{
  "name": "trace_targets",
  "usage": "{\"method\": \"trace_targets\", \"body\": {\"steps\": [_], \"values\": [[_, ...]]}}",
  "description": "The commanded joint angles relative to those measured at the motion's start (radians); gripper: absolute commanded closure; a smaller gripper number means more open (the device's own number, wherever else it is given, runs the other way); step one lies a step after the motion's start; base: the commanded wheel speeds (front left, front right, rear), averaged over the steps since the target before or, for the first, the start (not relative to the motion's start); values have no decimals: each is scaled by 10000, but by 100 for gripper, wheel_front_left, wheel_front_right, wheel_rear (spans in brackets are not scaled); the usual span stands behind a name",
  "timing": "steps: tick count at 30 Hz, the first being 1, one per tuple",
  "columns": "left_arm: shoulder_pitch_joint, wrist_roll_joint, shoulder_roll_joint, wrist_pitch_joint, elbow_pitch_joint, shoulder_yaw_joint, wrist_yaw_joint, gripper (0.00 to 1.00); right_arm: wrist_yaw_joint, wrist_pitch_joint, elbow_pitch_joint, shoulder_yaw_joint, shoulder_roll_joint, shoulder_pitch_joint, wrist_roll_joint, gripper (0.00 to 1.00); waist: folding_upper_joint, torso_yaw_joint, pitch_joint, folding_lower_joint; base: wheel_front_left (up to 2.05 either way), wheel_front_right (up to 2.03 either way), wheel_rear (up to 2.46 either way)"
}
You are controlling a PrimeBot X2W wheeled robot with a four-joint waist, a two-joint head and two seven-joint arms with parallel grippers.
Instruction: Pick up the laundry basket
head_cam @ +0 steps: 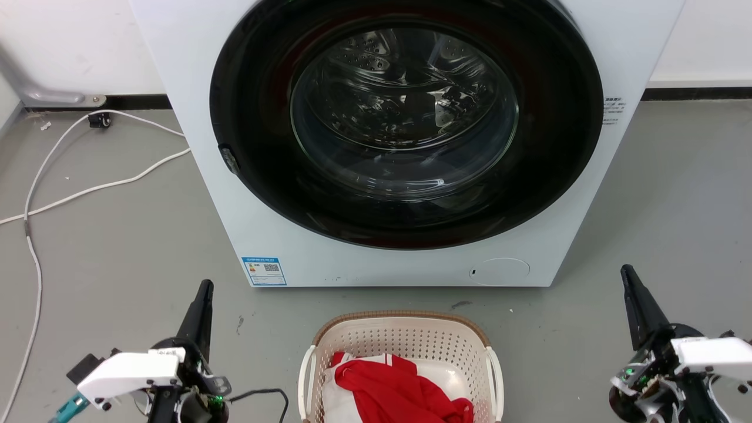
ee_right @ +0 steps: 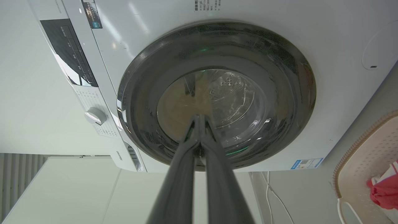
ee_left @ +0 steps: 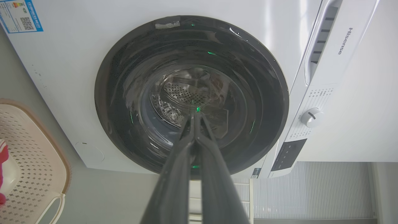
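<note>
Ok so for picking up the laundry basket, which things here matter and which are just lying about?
For the job:
laundry basket, on the floor
left tool, shut
right tool, shut

Just there:
washing machine, door closed
white cable on the floor
red garment, lying inside the basket

"Hisense" brand lettering on the washing machine's (ee_left: 62,77) white upper panel (ee_left: 339,65).

Grey floor (head_cam: 552,352) lies open on both sides of the laundry basket (head_cam: 405,343), between it and the left end effector (head_cam: 204,288) and right end effector (head_cam: 627,271). The washing machine (head_cam: 376,264) stands close behind, leaving a narrow strip. A white cable (head_cam: 35,258) trails far left.
</note>
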Motion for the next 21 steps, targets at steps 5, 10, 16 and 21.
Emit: {"method": "trace_targets", "body": {"steps": [5,10,16,21], "values": [[237,18,-61,-29,260,-29,2,0,-2,-33,242,28,21,244,-14,0,0,-1,0,0,0,0,0],[346,242,-60,-287,43,-96,2,0,-2,-292,57,193,24,365,-232,0,0,-6,-3,0,0,0,0],[486,475,-59,-577,-199,-131,2,0,-1,-584,-90,305,27,480,-567,0,0,-13,-7,0,0,0,0],[608,632,-58,-803,-381,-99,1,0,-1,-811,-211,324,30,554,-913,0,0,-13,-14,0,0,0,0]]}}
